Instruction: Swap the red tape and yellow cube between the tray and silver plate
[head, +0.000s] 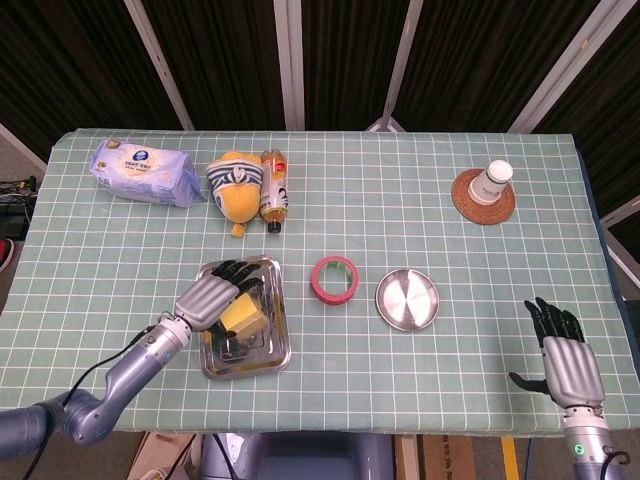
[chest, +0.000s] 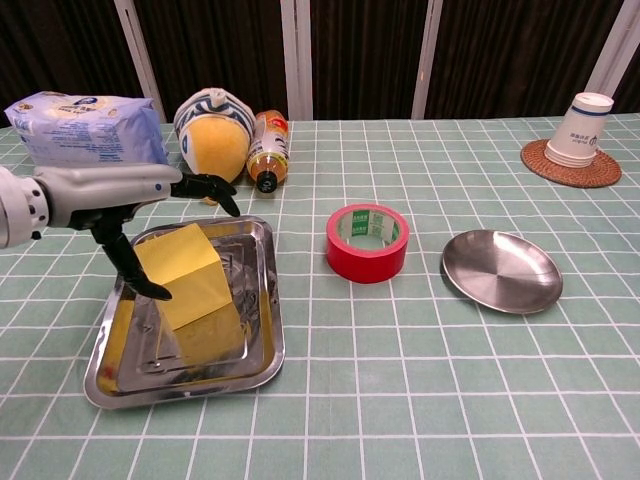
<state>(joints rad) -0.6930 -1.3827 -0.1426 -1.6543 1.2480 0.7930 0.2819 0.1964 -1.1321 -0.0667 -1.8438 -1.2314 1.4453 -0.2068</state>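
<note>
Your left hand (head: 215, 297) hovers spread over the yellow cube (chest: 187, 275) in the tray (head: 272, 345), poised to grasp, nothing held. Red tape (head: 334, 278) sits on the tabletop (head: 400, 190) between tray and silver plate (head: 408, 299). Right hand (head: 568, 365) spread, parked clear, empty.

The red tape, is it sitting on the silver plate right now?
No, the red tape stands on the tablecloth beside the empty silver plate.
</note>
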